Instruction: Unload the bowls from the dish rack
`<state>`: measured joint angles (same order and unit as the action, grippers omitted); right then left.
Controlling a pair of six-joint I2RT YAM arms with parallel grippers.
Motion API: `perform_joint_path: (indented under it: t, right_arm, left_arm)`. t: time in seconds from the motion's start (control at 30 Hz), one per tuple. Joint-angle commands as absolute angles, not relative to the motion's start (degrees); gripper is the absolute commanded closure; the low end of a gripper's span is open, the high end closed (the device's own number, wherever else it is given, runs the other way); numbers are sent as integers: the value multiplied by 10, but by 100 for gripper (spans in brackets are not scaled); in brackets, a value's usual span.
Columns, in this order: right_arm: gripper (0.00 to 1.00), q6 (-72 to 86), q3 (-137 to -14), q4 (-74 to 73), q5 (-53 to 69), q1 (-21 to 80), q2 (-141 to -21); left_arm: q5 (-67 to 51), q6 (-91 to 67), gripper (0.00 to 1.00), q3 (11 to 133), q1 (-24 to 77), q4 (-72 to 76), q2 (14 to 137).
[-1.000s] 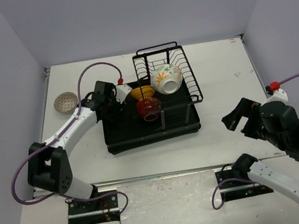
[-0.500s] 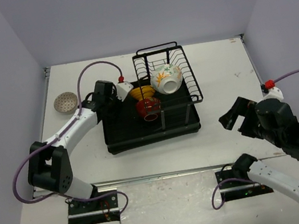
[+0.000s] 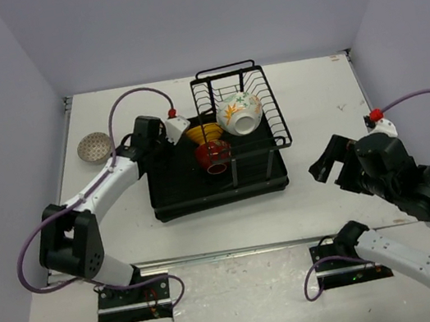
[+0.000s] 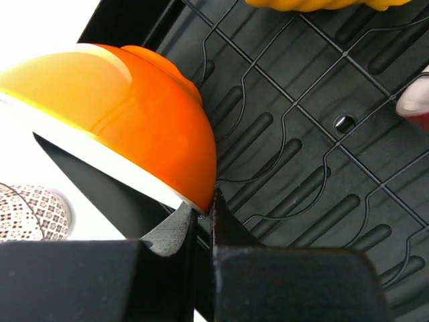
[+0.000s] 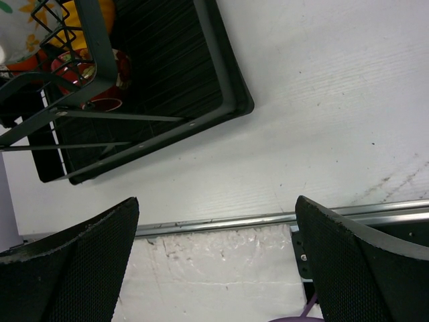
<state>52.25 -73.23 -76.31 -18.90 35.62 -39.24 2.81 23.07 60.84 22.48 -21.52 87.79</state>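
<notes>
The black dish rack (image 3: 204,192) lies mid-table with a wire basket (image 3: 270,118) at its back. A yellow bowl (image 3: 204,134), a red bowl (image 3: 214,155) and a white flowered bowl (image 3: 240,113) sit in it. My left gripper (image 3: 160,141) is at the rack's left edge. In the left wrist view it (image 4: 201,208) is shut on the rim of a tilted orange bowl (image 4: 134,114) above the tray floor (image 4: 301,168). A brown-patterned white bowl (image 3: 94,146) rests on the table left of the rack. My right gripper (image 3: 334,166) hangs open and empty right of the rack.
In the right wrist view the rack's near right corner (image 5: 228,100) is at upper left, with the red bowl (image 5: 94,84) behind the wire. A metal rail (image 5: 221,220) runs along the table's near edge. Walls close in the table on three sides.
My left jaws have closed onto the orange bowl's rim. The right arm has drifted a little left and toward the rack, still open.
</notes>
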Motion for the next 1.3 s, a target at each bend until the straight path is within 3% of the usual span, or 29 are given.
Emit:
perform_joint_path:
  t: [0.0,0.47,1.03,1.27]
  right_arm:
    - [1,513,-751,-749,-203,358,-402]
    - [1,478,-766,-722,-199,358,-430]
    - [1,468,-757,-720,-179,358,-420]
    - [1,465,-744,-710,-166,358,-417]
  left_arm:
    - [60,224,100,635,207,-198,825]
    - [11,195,100,823,204,-332,796]
    - [76,283,100,656,33,-359,772]
    - [80,287,100,641,-22,-433,832]
